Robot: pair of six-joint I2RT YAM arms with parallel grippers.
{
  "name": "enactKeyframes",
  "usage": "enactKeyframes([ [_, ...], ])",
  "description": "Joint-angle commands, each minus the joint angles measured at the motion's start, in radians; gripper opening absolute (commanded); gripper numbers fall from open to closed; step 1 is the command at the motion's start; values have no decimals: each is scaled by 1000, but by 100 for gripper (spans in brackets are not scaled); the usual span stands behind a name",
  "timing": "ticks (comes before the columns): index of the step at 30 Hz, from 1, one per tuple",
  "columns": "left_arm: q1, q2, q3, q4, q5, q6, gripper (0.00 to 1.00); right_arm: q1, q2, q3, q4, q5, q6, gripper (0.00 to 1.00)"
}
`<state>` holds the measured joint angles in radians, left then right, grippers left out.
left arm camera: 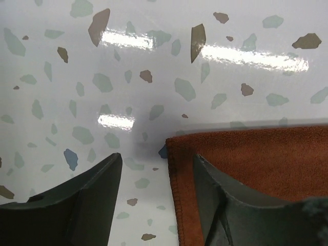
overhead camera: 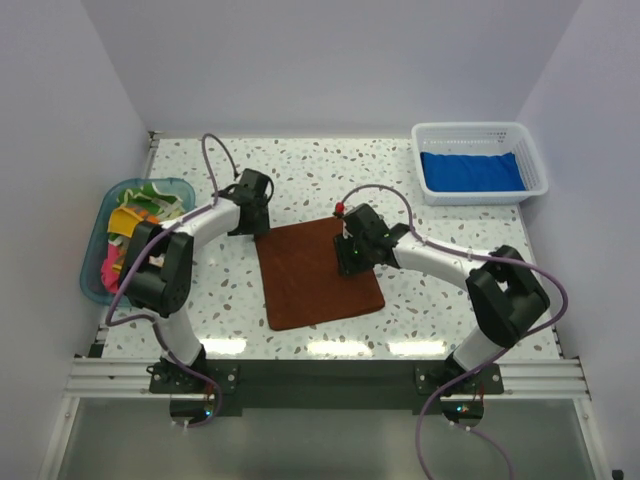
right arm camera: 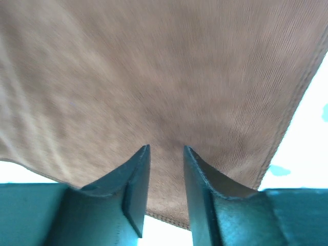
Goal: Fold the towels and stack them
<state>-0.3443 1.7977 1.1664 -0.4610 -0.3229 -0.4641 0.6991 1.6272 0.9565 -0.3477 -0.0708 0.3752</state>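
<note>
Speckled worktop [overhead camera: 300,170] from above: the rust brown towel [overhead camera: 315,275] lies flat and slightly skewed, my left gripper [overhead camera: 260,230] at its far-left corner and my right gripper [overhead camera: 350,262] over its right half. My left wrist view shows that corner between my spread jaws, the right-hand finger over cloth. My right wrist view shows jaws slightly parted close above the towel, holding nothing.

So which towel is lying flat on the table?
The rust brown towel. The blue towel sits in the white basket, and the others are bunched in the teal tub.
</note>
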Motion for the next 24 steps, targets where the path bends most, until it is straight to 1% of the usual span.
enactKeyframes([
  [1, 13, -64, 65, -31, -42, 10, 65, -7, -49, 135, -82, 65, -87, 39],
  [2, 13, -73, 76, -41, -45, 15, 69, -10, -37, 184, -94, 69, -103, 41],
  [5, 11, -100, 85, -45, -48, 44, 73, -29, -12, 261, -123, 103, -195, 41],
  [7, 11, -119, 78, -28, -30, 77, 73, -68, 19, 298, -134, 74, -290, 42],
  [8, 11, -126, 63, 1, -19, 119, 73, -85, 28, 333, -135, 74, -323, 42],
  [10, 13, -138, 47, 31, 10, 160, 73, -134, 66, 370, -140, 11, -409, 41],
  [12, 13, -138, 27, 68, 42, 218, 73, -162, 101, 425, -140, -29, -461, 40],
  [14, 14, -126, 10, 105, 82, 272, 71, -184, 169, 491, -154, -35, -498, 38],
  [15, 14, -118, 7, 108, 93, 288, 71, -188, 189, 510, -160, -35, -543, 38],
  [16, 14, -103, 7, 113, 113, 306, 70, -194, 235, 530, -169, -31, -573, 38],
  [17, 14, -97, 6, 120, 128, 350, 70, -197, 253, 557, -171, -32, -603, 39],
  [19, 16, -77, 4, 125, 168, 395, 71, -211, 293, 588, -180, -38, -680, 41],
  [21, 21, -69, 7, 125, 209, 450, 71, -228, 353, 654, -201, -52, -751, 42],
  [22, 24, -58, 10, 124, 223, 459, 71, -234, 370, 675, -226, -72, -775, 47],
  [23, 25, -55, 18, 116, 235, 510, 72, -237, 400, 714, -232, -83, -797, 49],
  [24, 27, -49, 24, 110, 245, 524, 72, -240, 416, 732, -238, -92, -833, 50],
])
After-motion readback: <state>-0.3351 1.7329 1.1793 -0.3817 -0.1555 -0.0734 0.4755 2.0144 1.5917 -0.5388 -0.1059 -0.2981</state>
